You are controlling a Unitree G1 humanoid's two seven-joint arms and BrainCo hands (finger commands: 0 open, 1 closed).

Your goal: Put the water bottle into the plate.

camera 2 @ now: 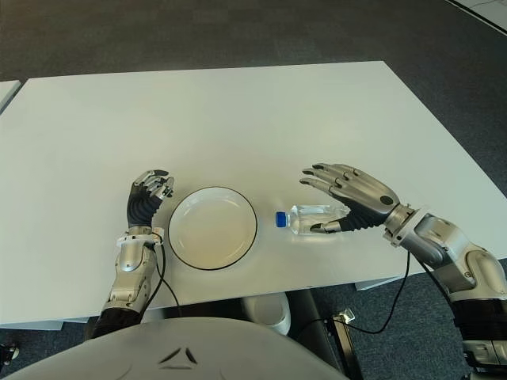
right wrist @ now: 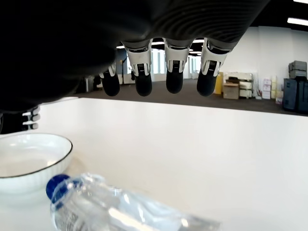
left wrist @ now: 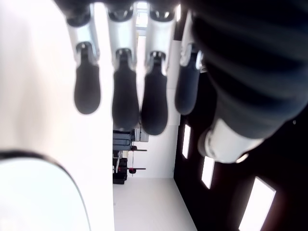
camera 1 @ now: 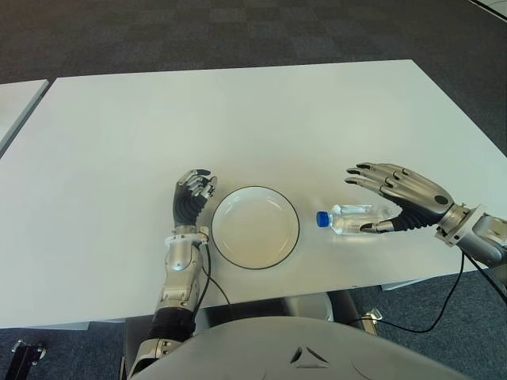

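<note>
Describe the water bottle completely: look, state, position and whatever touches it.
The water bottle is small, clear plastic, with a blue cap, lying on its side on the white table. Its cap points toward the plate on its left, with a bare gap between them. The right hand arches over its far end with fingers spread; the thumb sits close against the bottle, though contact cannot be told. It is not gripped or lifted.

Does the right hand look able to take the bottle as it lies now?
Probably yes. The right hand is open around the bottle, which lies on its side on the table, cap toward the plate. Nothing stands between them; the left hand is beyond the plate.
</note>
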